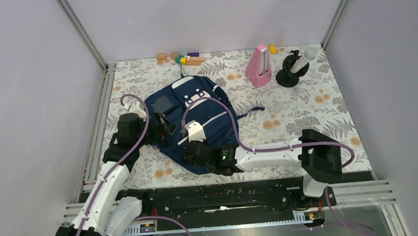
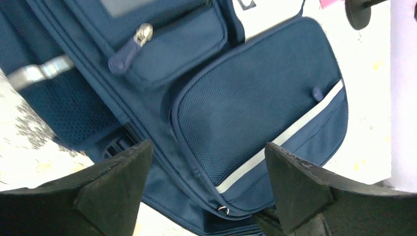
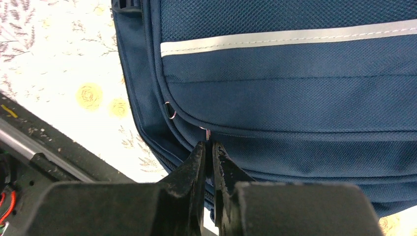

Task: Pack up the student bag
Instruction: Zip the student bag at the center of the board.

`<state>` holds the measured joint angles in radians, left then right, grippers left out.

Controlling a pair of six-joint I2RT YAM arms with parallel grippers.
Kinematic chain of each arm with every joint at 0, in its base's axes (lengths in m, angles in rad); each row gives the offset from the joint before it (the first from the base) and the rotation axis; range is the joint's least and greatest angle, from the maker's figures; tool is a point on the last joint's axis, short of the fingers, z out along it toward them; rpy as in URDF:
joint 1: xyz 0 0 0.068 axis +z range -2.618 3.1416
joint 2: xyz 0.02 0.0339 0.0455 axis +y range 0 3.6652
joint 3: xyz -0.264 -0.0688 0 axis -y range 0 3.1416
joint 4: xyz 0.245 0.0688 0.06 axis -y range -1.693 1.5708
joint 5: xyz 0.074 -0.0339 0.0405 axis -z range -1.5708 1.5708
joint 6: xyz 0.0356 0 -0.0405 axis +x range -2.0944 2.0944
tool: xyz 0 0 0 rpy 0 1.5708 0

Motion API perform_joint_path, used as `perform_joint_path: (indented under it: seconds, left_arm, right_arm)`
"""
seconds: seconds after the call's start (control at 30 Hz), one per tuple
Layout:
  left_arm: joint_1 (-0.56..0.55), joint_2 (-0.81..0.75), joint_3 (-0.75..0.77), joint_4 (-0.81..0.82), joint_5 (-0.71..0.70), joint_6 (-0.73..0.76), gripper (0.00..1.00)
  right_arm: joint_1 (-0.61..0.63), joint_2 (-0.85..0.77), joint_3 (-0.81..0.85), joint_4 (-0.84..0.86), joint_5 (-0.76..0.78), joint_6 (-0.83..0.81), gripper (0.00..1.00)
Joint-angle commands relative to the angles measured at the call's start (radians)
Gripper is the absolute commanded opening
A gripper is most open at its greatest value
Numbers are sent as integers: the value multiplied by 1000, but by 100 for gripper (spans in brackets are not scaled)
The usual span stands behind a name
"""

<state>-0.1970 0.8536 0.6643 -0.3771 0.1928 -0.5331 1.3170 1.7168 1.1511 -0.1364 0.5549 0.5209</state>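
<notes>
Bag: the student bag (image 1: 206, 112) lies flat on the table (image 1: 307, 104), left of centre, between our two arms, its zips apparently closed.
Right pincer (image 3: 208, 147): pressed together at the bag's near seam, nipping what we take for a small zip ring (image 3: 207, 132).
Left pincer (image 2: 206, 152): spread wide, hovering over a side pocket (image 2: 255, 113), touching nothing.
Risk: we judge the hold thin; pulling off the zip's line could slip the ring free.
Risk: nothing pins the bag, so it may drag along instead of unzipping.
</notes>
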Motion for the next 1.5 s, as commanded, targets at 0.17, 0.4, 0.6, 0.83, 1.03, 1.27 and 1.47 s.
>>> perform_joint_path:
  seconds: [0.17,0.4,0.6,0.83,1.03,1.27,1.47]
  left_arm:
    - [2,-4,-163,188,132,-213,81]
    - [-3,28,-222,289,175,-287,63]
    - [-23,45,-222,321,173,-302,43]
    - [-50,-20,-203,225,74,-271,54]
    - [-68,-68,-187,180,41,-251,49]
    - [-116,-12,-178,182,39,-249,48]
    - [-119,-10,-189,199,41,-265,25]
  right_arm:
    - [-36,-118,-95,159,-78,19,0]
    - [-38,-118,-99,171,-93,26,0]
    - [-39,-115,-100,171,-94,24,0]
    - [-39,-114,-99,168,-96,25,0]
    - [-39,-109,-96,168,-105,26,0]
    - [-39,-107,-93,164,-106,29,0]
    - [-39,-122,-107,157,-66,26,0]
